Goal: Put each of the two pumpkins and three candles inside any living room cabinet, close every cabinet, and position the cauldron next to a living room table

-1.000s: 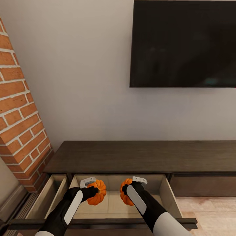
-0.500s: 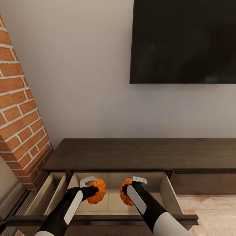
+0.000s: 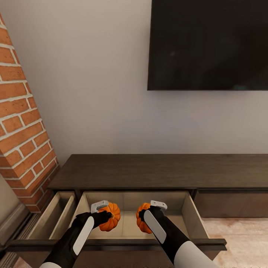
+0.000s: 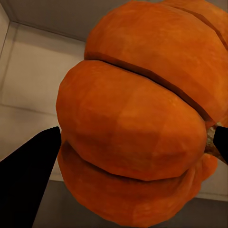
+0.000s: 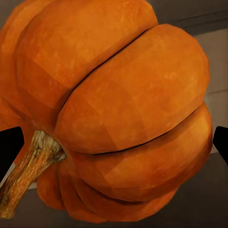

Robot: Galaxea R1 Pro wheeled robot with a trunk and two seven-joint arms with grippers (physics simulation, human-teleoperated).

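While both arms reach forward over the front edge of the open drawer (image 3: pixel 193 219), each claw is pinching one pumpkin. The left gripper (image 3: pixel 105 214) is closed around the left pumpkin (image 3: pixel 111 217), and in the left wrist view this pumpkin (image 4: pixel 142 118) sits between the two dark fingertips (image 4: pixel 28 161), which touch its sides. The right gripper (image 3: pixel 143 215) is closed around the right pumpkin (image 3: pixel 142 217); in the right wrist view the pumpkin (image 5: pixel 114 109) lies on its side with its brown stem (image 5: pixel 28 166) pointing toward one fingertip. Both pumpkins hang above the pale beige floor of the drawer, near to each other but apart, with a gap between them. Just beside the left gripper, on its outer side, a second narrower drawer (image 3: pixel 56 216) is also pulled out. Beyond the claws is the dark brown top of the cabinet (image 3: pixel 160 171), which runs along the wall. Farther behind, above the right gripper, a black television (image 3: pixel 208 44) hangs on the grey wall, and a red brick column (image 3: pixel 22 123) stands far on the left side.
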